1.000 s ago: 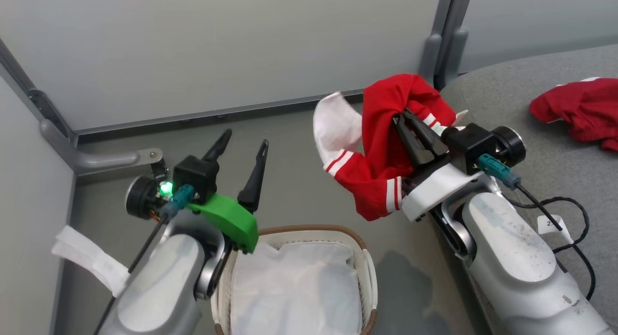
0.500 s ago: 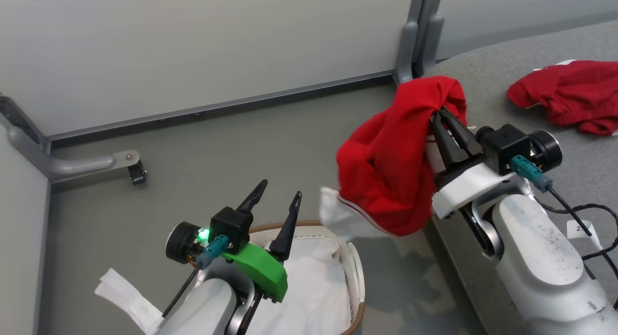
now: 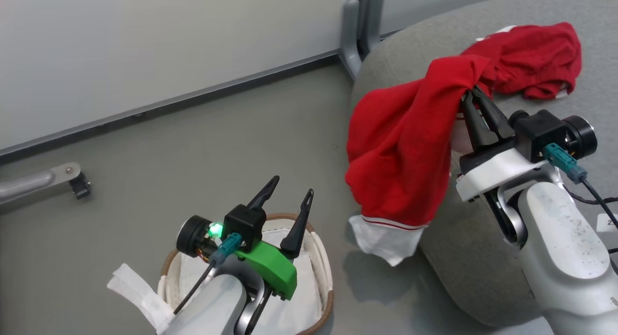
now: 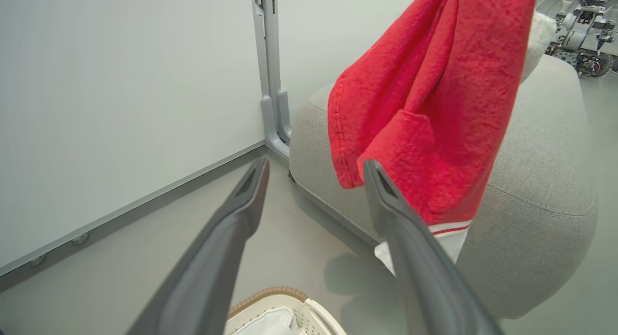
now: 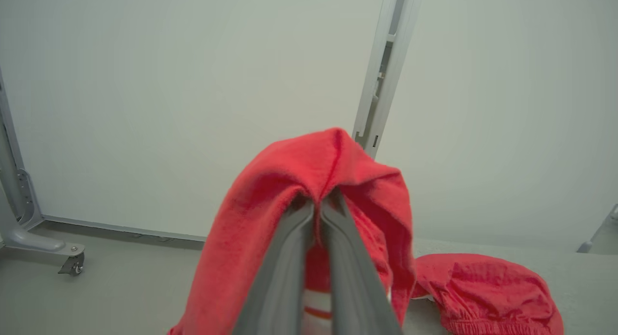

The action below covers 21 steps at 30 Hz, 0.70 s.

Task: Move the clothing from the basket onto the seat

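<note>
Your right gripper [image 3: 470, 94] clamps a red jersey [image 3: 400, 151] by the seat [image 3: 483, 267]. Your left gripper [image 3: 292, 185] gapes empty above the basket [image 3: 324, 267]

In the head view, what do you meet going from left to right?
Grey metal caster foot → oval cream-white perforated plastic basket → hanging red jersey with white hem → crumpled red garment lying on the grey fabric sofa.
</note>
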Available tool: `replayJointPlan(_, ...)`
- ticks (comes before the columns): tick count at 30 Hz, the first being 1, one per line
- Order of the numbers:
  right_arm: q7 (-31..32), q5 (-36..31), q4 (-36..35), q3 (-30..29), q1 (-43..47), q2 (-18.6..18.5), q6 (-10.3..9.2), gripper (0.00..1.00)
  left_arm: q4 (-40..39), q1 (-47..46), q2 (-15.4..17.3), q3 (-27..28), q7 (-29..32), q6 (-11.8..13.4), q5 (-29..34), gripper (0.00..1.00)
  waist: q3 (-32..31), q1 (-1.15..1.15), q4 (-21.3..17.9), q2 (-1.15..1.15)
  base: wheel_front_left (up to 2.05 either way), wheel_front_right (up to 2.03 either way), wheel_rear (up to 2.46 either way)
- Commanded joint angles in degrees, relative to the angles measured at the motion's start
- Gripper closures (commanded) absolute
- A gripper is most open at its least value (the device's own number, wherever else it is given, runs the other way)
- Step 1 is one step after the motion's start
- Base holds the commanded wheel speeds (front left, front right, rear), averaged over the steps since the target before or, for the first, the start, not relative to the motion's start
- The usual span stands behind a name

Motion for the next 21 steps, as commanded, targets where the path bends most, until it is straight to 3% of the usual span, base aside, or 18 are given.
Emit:
replayJointPlan(1, -0.1, -0.5, -0.6, -0.6, -0.2, 0.0, -0.06, 1.00, 0.0, -1.1, 0.0, -0.3, -0.2, 0.1, 1.0, 0.00, 3.4, 0.00, -5.3, 0.00, 0.00, 0.00, 0.00)
replayJointPlan(12, -0.1, -0.2, -1.7, -1.3, 1.1, 2.1, -0.06, 1.00, 1.3, -3.6, 0.6, -1.7, 0.0, -0.3, 2.0, 0.00, 8.6, 0.00, -14.1, 0.00, 0.00, 0.00, 0.00)
replayJointPlan(21, -0.1, -0.3, -0.8, -3.3, -0.5, 1.8, -0.06, 1.00, 1.1, -5.0, 0.8, -2.7, 0.5, -0.4, 2.5, 0.00, 11.5, 0.00, -13.9, 0.00, 0.00, 0.00, 0.00)
